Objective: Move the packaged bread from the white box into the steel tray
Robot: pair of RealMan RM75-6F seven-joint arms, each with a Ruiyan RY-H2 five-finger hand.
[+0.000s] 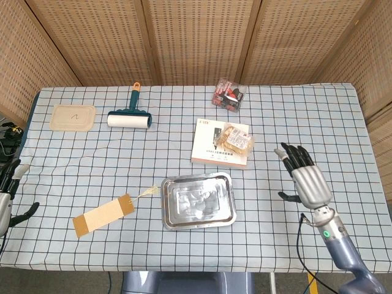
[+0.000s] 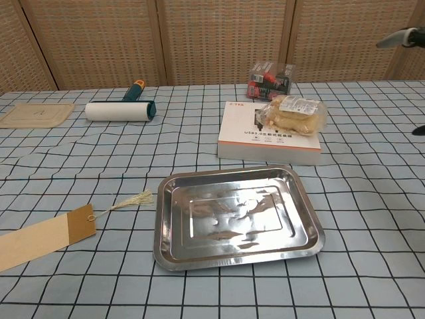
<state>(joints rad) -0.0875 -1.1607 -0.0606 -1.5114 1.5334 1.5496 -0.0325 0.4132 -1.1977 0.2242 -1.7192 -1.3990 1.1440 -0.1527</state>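
Note:
The packaged bread [image 1: 236,140] [image 2: 291,114] lies on the right part of the white box [image 1: 211,143] [image 2: 252,136] in the middle of the table. The empty steel tray [image 1: 197,199] [image 2: 237,214] sits just in front of the box. My right hand [image 1: 305,177] hovers open with fingers spread, to the right of the box and tray, holding nothing; only its fingertips [image 2: 401,38] show at the right edge of the chest view. My left hand [image 1: 6,195] is at the far left edge of the table, open and empty, partly cut off.
A lint roller [image 1: 129,116] [image 2: 121,109] and a tan lid [image 1: 73,117] lie at the back left. A clear pack with red items [image 1: 228,95] [image 2: 269,78] stands behind the box. A brown paper tag with string [image 1: 104,214] [image 2: 46,234] lies left of the tray.

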